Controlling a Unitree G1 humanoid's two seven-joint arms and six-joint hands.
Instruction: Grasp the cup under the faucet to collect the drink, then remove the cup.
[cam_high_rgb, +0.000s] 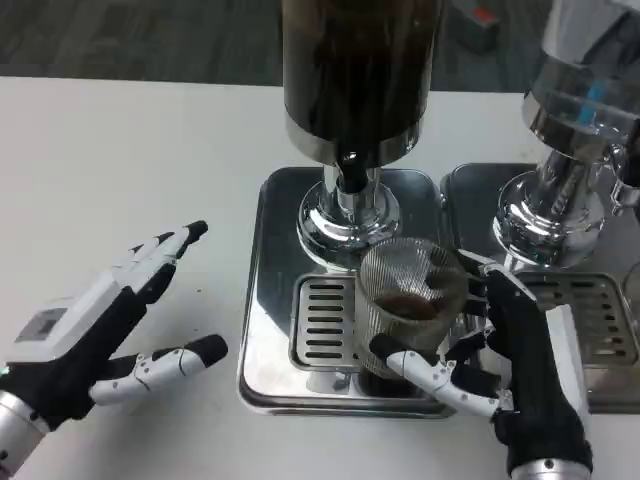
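Observation:
A ribbed clear cup (408, 305) with a little dark drink in it is held above the slotted drip grate (320, 322), just in front of the black faucet spout (349, 165) of the dark drink dispenser (355, 70). My right hand (510, 365) grips the cup from its right side, thumb across the front near the base and fingers behind. My left hand (95, 335) hovers open over the table to the left of the tray, fingers spread and pointing up-right.
The dispenser's chrome base (345, 215) stands on a shiny steel tray (262, 300). A second dispenser (570, 130) with its own tray and grate (600, 320) stands at the right. White table (130, 170) stretches to the left.

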